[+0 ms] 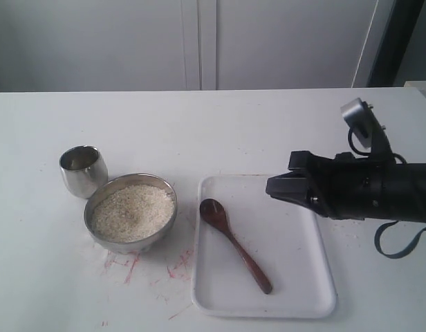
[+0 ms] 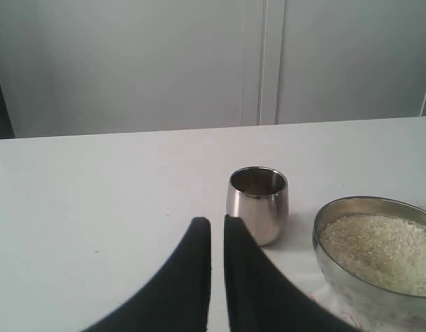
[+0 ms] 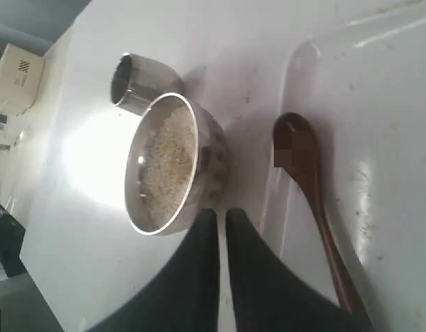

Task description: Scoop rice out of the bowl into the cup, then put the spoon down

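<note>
Spoon (image 1: 235,252) lies on a white tray (image 1: 296,308) beside the bowl (image 1: 170,196) of rice (image 1: 130,211); the cup (image 1: 83,169) stands behind. Right gripper (image 1: 270,187) hovers over the tray, jaws closed and empty; the left gripper (image 2: 217,223) jaws are partly open and empty. Spoon already used and set down; next the right gripper likely draws back from the tray.

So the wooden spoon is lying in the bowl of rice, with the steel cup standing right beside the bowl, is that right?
Not quite: the spoon is not in the bowl of rice. It lies on the white tray next to the bowl, as the exterior view shows. The steel cup does stand right beside the bowl.
</note>
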`<act>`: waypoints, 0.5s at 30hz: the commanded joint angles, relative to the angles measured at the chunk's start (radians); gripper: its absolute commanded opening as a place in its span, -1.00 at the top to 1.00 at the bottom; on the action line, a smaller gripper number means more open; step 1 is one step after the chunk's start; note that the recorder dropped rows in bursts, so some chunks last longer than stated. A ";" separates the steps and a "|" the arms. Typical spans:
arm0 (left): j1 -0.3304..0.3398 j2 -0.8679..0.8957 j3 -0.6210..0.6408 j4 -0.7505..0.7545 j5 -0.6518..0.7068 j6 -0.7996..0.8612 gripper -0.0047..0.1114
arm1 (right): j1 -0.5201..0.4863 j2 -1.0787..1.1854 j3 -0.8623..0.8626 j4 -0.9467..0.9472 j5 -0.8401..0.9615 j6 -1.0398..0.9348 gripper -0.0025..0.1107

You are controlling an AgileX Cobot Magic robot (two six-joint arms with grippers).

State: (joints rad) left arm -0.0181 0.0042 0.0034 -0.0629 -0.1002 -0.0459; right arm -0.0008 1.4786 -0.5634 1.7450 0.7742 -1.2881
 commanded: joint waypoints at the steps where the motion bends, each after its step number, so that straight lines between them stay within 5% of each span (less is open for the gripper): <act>1: -0.005 -0.004 -0.003 -0.004 -0.005 -0.003 0.67 | -0.010 -0.111 -0.004 -0.001 0.030 -0.054 0.96; 15: -0.005 -0.004 -0.003 -0.004 -0.005 -0.003 0.67 | -0.010 -0.524 -0.004 -0.162 0.006 -0.034 0.96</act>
State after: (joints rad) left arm -0.0181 0.0042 0.0034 -0.0629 -0.1002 -0.0459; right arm -0.0008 1.0250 -0.5652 1.6423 0.7803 -1.3449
